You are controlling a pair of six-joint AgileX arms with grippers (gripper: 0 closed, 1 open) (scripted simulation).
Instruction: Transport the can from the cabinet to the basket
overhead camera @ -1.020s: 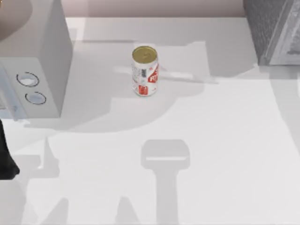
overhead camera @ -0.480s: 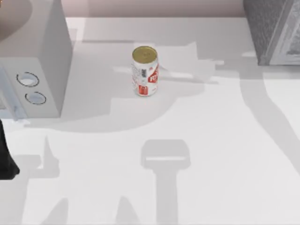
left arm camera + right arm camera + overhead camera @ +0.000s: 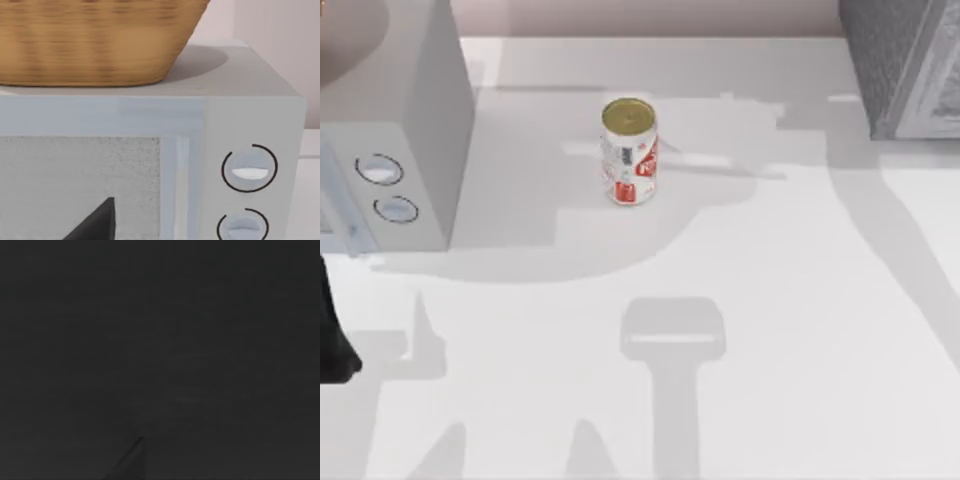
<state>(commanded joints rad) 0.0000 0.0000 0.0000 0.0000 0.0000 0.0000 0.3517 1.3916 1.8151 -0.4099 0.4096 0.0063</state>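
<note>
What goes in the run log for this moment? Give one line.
can: upright on table, ungrasped | basket: on grey box | left arm: by table's left edge | right wrist view: dark

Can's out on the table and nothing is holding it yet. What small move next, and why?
Probably bring one gripper in over the can and line up for a grasp. The can stands upright and alone on the table, while the basket waits on top of the grey box. The right wrist view is dark.

Can point(image 3: 630, 152) label: red patches, illegible
</note>
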